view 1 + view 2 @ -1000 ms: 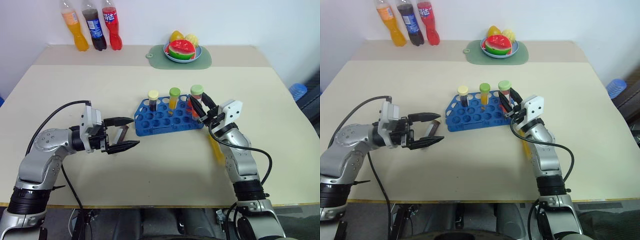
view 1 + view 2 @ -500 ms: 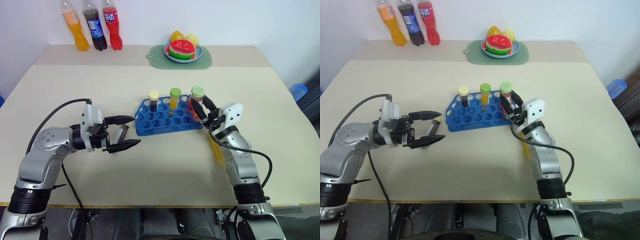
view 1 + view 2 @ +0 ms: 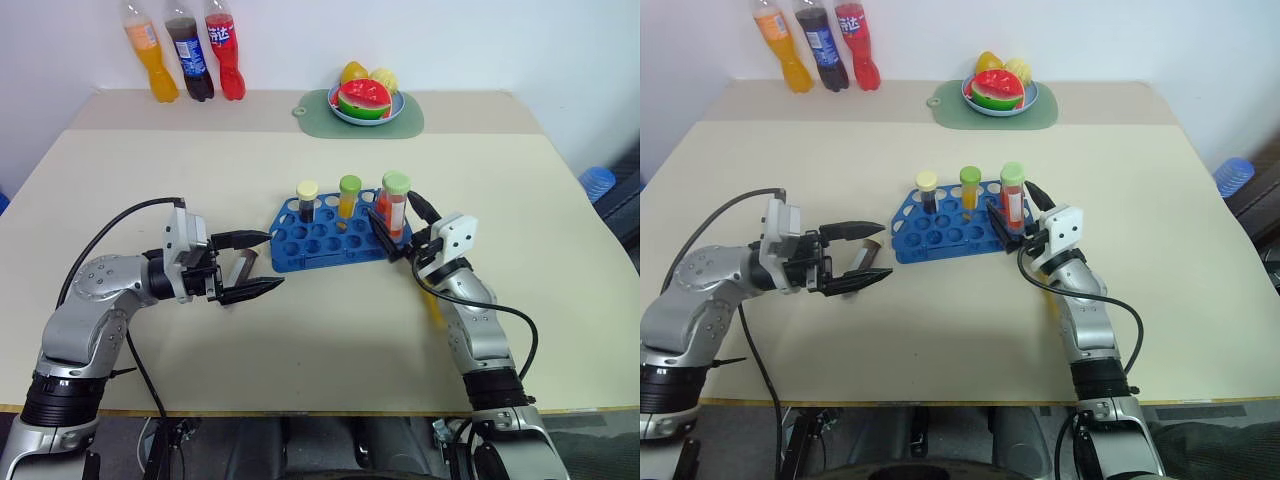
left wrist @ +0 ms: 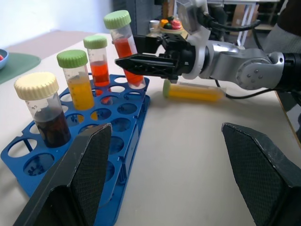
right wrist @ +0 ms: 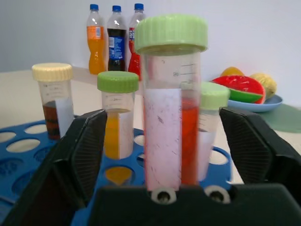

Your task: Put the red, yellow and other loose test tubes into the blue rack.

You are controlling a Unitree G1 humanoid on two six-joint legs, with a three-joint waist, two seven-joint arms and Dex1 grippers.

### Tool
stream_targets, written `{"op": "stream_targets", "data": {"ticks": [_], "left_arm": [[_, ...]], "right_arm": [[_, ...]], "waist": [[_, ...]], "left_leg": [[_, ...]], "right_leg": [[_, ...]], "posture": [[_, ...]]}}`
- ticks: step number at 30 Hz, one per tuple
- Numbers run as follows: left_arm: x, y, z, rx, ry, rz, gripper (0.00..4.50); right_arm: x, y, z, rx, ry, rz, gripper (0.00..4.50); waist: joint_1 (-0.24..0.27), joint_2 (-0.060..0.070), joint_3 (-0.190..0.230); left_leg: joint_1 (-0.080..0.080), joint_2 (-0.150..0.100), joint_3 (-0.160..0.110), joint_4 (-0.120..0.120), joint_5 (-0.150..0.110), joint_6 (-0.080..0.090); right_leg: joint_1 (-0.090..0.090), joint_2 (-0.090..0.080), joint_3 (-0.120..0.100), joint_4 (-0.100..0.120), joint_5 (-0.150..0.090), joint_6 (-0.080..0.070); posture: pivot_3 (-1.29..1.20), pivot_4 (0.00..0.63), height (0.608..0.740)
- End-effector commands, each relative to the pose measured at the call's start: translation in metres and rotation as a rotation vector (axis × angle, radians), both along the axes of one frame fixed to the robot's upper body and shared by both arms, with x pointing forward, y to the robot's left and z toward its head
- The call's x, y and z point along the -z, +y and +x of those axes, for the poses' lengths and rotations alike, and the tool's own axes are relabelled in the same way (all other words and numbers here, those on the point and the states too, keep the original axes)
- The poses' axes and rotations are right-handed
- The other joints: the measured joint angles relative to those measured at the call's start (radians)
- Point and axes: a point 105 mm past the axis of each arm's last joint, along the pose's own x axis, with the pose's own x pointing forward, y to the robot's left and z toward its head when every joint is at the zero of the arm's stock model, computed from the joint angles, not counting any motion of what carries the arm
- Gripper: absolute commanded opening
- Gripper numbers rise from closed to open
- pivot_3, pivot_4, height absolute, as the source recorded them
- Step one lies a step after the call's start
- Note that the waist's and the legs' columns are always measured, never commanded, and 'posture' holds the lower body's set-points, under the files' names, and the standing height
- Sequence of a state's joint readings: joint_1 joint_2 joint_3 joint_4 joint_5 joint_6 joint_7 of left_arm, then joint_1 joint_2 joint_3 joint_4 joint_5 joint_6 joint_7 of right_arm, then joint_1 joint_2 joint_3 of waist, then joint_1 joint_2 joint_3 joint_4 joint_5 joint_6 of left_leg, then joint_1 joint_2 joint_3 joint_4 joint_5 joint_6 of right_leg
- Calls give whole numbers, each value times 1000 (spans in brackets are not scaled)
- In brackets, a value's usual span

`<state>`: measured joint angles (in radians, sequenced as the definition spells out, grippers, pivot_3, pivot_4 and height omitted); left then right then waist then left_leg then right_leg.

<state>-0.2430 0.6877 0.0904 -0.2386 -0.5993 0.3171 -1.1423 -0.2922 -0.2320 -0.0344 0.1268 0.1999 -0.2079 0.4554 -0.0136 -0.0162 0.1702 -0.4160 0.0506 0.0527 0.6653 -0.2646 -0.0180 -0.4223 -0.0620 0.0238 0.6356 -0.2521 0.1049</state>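
The right pincer (image 3: 392, 235) stands wide at the right end of the blue rack (image 3: 335, 238), its two black fingers spread to either side of the red test tube (image 3: 392, 208), which stands upright in a hole there under a green cap; in the right wrist view the fingers are apart from the tube's walls, so the tube looks to be standing on its own rather than gripped. In the rack's far row stand two more capped tubes, a cream-capped dark tube (image 3: 306, 200) and a green-capped orange tube (image 3: 348, 196); the left wrist view shows a further green-capped tube close by the red one. Two loose tubes are left on the table (image 3: 330, 320). A yellow test tube (image 4: 192, 91) lies flat just under and beside the right forearm, its long axis running roughly along that arm, cap toward the rack; the right arm is far the nearer to it. A dark test tube (image 3: 245, 266) lies on the table off the rack's left end, between the fingers of the left pincer (image 3: 256, 265), which is wide and points level toward the rack. That tube's long axis seems to cross the gap between the fingers, so the left arm is best placed for it.
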Motion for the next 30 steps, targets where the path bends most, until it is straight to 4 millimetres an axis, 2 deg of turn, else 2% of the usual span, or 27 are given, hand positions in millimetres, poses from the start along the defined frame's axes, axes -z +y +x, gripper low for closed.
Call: {"op": "stream_targets", "data": {"ticks": [1,9,17,20,23,30], "left_arm": [[-7,-6,-2,28,-38,-12,3855],[-4,-13,0,48,-35,-27,3855],[-1,-12,-2,38,-34,-36,3855],[0,-10,-4,24,-33,-37,3855],[0,-10,-5,17,-34,-38,3855],[0,-10,-6,10,-33,-40,3855]], "right_arm": [[-22,-13,-8,21,-57,-13,4321],[-34,-12,-10,-64,34,-43,4321],[-35,-4,-4,-134,86,-76,4321],[-36,-3,-1,-138,88,-78,3531],[-36,-3,0,-142,91,-87,2048],[-37,-2,-1,-147,87,-94,2048]], "waist": [[-1,0,0],[-2,0,0],[-1,0,0],[-1,0,0],[1,0,0],[0,0,0]], "left_leg": [[0,0,0,0,0,0],[0,0,0,0,0,0],[0,0,0,0,0,0],[0,0,0,0,0,0],[0,0,0,0,0,0],[0,0,0,0,0,0]], "right_leg": [[0,0,0,0,0,0],[0,0,0,0,0,0],[0,0,0,0,0,0],[0,0,0,0,0,0],[0,0,0,0,0,0],[0,0,0,0,0,0]], "posture": [[0,150,740],[0,150,740],[0,150,740],[0,150,740],[0,150,740],[0,150,740]]}}
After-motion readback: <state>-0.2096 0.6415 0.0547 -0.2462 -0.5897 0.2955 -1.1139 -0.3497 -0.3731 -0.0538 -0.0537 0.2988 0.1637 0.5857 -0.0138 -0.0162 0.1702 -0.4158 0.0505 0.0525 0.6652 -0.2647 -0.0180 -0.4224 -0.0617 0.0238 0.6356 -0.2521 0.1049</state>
